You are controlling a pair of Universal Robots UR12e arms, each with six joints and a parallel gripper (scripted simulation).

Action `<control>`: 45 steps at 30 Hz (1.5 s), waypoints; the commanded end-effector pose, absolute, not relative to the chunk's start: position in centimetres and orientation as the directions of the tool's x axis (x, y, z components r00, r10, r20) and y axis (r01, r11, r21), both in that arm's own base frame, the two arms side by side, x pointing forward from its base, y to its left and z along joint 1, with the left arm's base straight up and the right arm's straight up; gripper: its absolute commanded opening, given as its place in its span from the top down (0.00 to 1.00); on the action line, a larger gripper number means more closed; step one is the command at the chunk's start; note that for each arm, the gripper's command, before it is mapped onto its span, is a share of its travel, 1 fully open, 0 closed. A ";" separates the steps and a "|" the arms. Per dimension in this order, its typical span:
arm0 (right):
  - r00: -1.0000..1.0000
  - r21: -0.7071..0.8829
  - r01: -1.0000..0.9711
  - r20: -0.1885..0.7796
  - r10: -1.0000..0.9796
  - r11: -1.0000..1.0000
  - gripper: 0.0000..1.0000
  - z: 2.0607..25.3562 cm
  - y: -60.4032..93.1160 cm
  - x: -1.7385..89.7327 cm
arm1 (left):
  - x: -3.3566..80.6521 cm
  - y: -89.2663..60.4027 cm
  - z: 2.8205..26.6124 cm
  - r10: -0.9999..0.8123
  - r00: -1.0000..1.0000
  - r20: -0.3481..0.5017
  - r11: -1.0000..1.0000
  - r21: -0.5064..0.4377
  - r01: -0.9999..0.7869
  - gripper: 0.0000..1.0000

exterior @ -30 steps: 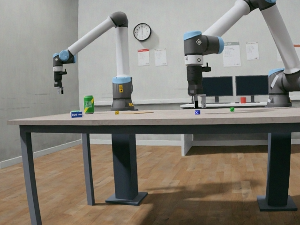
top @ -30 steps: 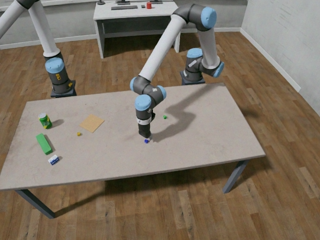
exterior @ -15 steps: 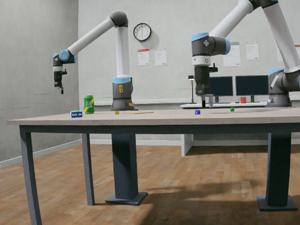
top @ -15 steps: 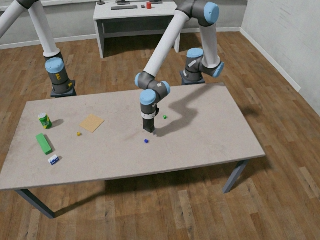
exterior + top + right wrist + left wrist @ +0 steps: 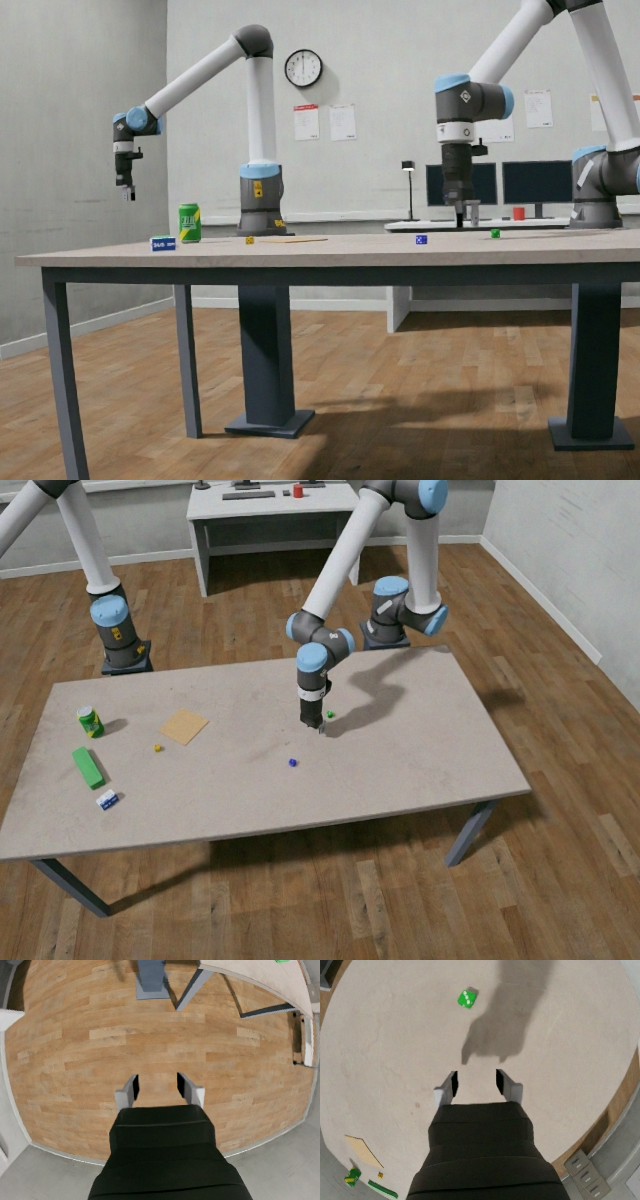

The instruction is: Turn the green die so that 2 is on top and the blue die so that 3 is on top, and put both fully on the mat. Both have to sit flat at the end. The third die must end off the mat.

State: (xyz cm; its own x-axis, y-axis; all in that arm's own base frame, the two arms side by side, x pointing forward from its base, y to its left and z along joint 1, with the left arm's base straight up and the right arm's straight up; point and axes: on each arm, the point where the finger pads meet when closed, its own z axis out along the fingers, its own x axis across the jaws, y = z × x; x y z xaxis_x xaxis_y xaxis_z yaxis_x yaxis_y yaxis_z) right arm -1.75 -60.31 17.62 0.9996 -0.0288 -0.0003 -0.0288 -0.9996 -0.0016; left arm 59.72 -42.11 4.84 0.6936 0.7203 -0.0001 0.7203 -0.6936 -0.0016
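Observation:
The green die (image 5: pixel 329 714) (image 5: pixel 495 233) (image 5: pixel 467 998) lies on the table, its top seeming to show three pips in a row. The blue die (image 5: pixel 292 762) (image 5: pixel 421 239) lies nearer the front edge; its top number is not readable. The yellow die (image 5: pixel 157 748) (image 5: pixel 249 240) (image 5: pixel 380 1175) lies off the tan mat (image 5: pixel 183 726) (image 5: pixel 297 239) (image 5: pixel 364 1151), which bears nothing. My left gripper (image 5: pixel 321 728) (image 5: pixel 467 219) (image 5: pixel 477 1077) is open and empty above the table, beside the green die. My right gripper (image 5: pixel 129 196) (image 5: pixel 158 1081) is open and empty, beyond the table's end.
A green can (image 5: pixel 90 722) (image 5: pixel 189 223) (image 5: pixel 353 1177) stands beyond the mat. A long green block (image 5: pixel 88 767) (image 5: pixel 383 1189) and a small blue-and-white box (image 5: pixel 107 799) (image 5: pixel 163 243) lie near that end of the table. The right wrist view shows mostly floor.

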 end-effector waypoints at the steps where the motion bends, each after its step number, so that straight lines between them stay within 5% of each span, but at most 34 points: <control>1: 1.000 0.000 -0.029 0.000 -0.029 -1.000 0.00 17.7 -60.4 -1.7 | 58.1 -40.9 4.9 0.720 0.694 0.000 -0.694 0.000 0.720 0.00; 45: 1.000 0.000 -0.029 0.000 -0.029 -1.000 0.00 17.7 -60.4 -1.7 | 50.8 -35.1 4.9 0.720 0.694 0.000 -0.694 0.000 0.720 0.00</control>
